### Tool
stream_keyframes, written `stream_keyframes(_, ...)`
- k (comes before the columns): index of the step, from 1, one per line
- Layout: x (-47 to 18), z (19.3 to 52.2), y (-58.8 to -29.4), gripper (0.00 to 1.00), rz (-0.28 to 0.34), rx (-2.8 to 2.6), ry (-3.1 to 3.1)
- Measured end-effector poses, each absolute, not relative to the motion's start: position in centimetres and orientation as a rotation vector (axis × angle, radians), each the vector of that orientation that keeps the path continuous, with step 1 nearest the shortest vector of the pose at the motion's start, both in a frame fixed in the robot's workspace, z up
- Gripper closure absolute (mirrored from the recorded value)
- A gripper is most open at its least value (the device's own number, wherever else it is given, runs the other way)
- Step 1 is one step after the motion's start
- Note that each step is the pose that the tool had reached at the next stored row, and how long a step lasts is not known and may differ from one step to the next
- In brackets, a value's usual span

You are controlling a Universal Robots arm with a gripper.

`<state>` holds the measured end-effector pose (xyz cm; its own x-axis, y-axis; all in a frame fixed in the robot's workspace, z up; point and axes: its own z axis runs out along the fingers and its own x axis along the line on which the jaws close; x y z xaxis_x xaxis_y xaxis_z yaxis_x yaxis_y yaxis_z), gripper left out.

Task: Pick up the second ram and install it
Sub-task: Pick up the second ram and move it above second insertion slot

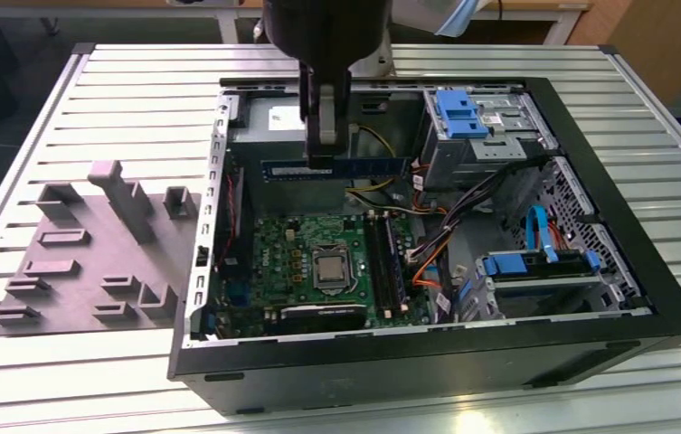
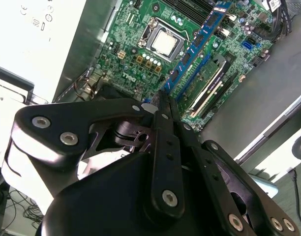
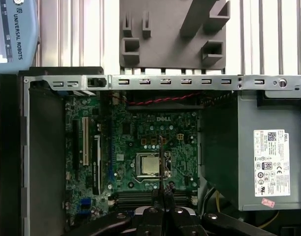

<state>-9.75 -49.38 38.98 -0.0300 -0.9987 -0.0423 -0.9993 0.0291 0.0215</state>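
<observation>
Hand clamped on the second ram, above the open computer case.
The stick hangs level, its long axis pointing toward the worktop edge where the grey tray sits. That puts it square across the memory slots, which lie lower, beside the processor.

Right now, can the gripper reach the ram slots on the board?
Probably yes. The case lies open, and the gripper, shut on the ram, hangs over it with nothing between it and the slots. The cables lie off to the side.
</observation>
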Motion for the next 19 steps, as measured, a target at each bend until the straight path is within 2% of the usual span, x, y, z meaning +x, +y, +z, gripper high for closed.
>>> stream_keyframes(19, -9.70, 38.11, -49.38, 0.89, 0.070, -2.177, 2.242)
